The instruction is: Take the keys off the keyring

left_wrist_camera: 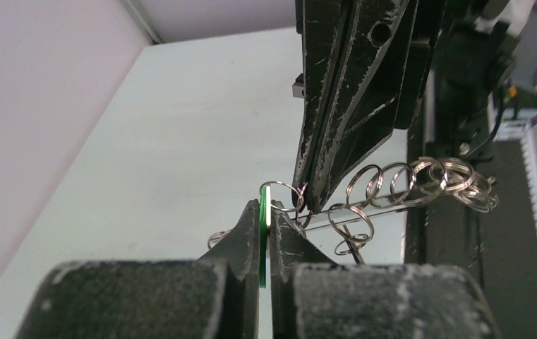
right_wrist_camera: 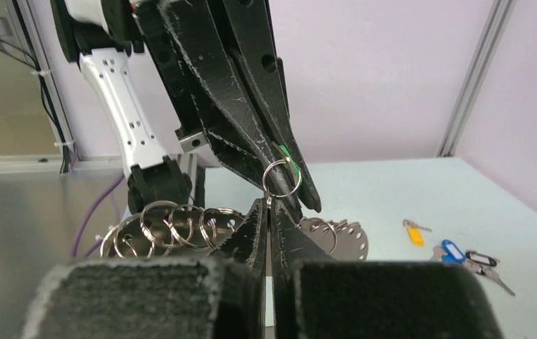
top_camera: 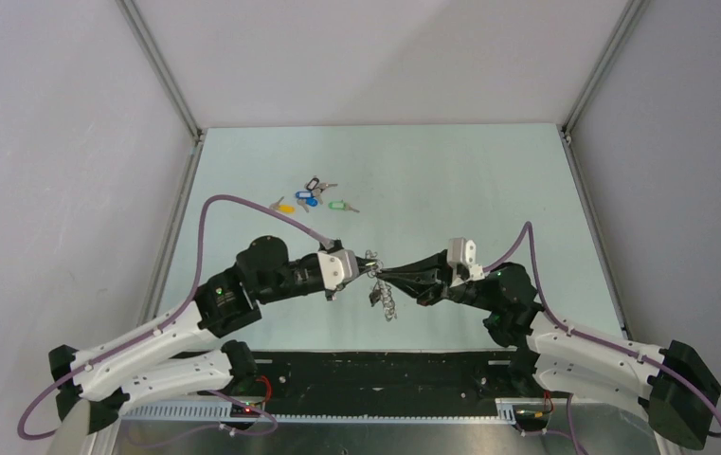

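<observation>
Step in hand: freeing 1 tag from the keyring, held above the table between both arms. Left gripper clenches a green tag; right gripper clenches the keyring. Next move likely requires a slow pull apart.

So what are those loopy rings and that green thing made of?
The rings look like thin, shiny metal wire: silvery, with bright glints. The green tag looks like smooth plastic, flat and evenly coloured, though only its edge shows.
</observation>
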### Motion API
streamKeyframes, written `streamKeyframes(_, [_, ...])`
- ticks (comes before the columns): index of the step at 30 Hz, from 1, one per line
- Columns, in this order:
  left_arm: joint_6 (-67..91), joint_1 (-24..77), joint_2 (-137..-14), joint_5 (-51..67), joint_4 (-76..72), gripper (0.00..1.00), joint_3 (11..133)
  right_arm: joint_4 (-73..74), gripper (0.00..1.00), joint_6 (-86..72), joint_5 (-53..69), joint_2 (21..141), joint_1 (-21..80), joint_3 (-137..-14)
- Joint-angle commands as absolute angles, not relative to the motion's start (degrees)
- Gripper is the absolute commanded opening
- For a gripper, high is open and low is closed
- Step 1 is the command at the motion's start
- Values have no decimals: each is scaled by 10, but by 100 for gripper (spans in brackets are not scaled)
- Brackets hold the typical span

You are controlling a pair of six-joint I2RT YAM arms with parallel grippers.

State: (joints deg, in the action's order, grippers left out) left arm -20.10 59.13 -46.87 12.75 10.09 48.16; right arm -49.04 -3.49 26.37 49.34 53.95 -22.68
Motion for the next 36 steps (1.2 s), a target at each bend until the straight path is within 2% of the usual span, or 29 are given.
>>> streamKeyframes(1, [-102,567,-448,160,-16,0,449,-602,0,-71,278,469,542,-229])
streamKeyframes(22, [-29,563,-459,173,-119,0,389,-752,0,-134,231,516,544,-217])
streamKeyframes(36, [-23,565,-467,139,-138,0,376,-807,0,-141,83,569,588,-196])
